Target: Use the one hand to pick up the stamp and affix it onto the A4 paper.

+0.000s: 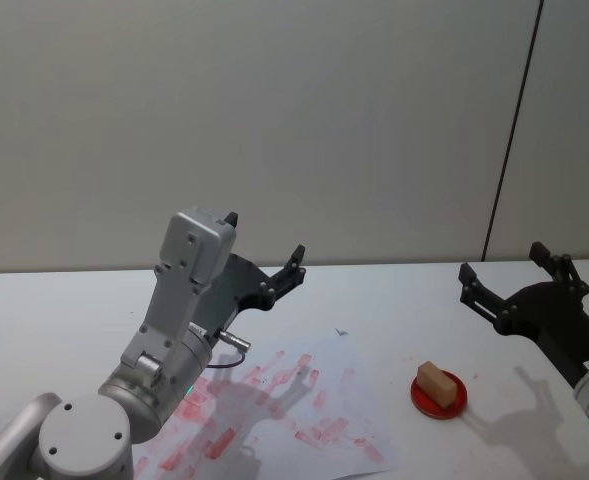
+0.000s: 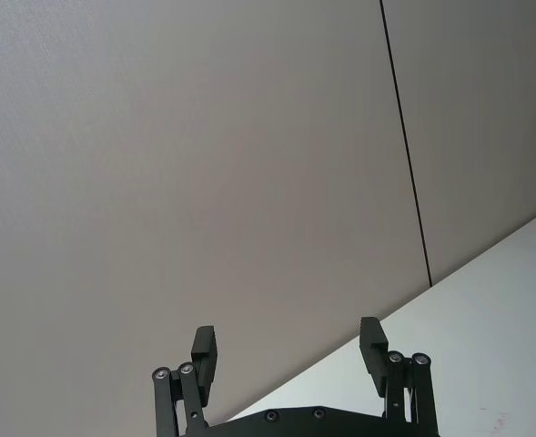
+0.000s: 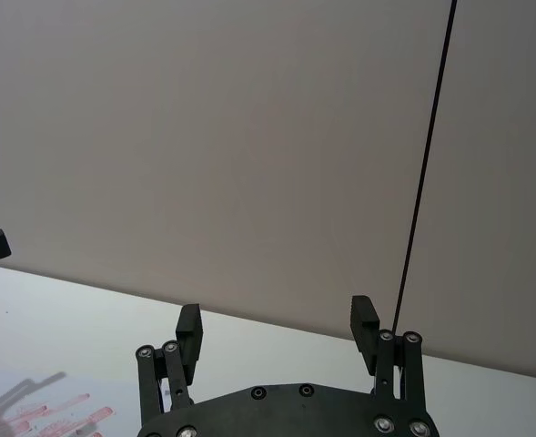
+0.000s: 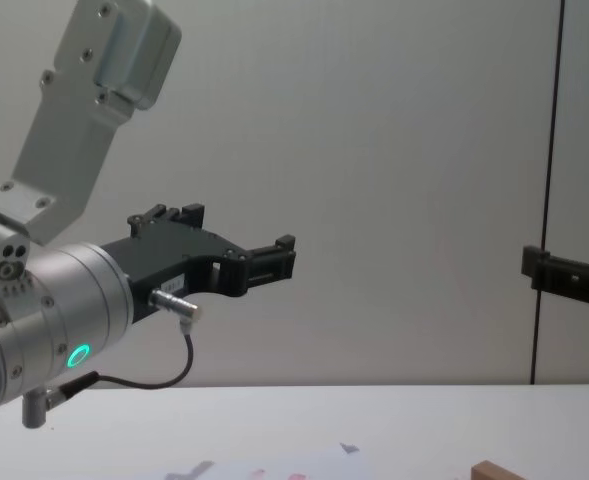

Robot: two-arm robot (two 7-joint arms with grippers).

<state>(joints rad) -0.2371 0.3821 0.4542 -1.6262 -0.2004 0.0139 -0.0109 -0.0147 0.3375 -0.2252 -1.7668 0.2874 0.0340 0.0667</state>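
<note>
The stamp [image 1: 434,379], a small light-brown wooden block, rests on a red round dish [image 1: 440,393] to the right of the A4 paper [image 1: 286,412], a white sheet covered with pink-red prints. My left gripper [image 1: 264,238] hangs open in the air above the paper's far edge, pointing away from me, with nothing in it. In the left wrist view its fingers [image 2: 204,350] stand wide apart. My right gripper [image 1: 502,262] is open too, raised behind and to the right of the stamp. From the chest, the stamp's top [image 4: 493,470] peeks in at the bottom edge.
The white table [image 1: 64,300] runs back to a plain grey wall with a dark vertical seam [image 1: 509,130]. The left arm's grey link and silver wrist [image 4: 64,300] loom over the near left of the table.
</note>
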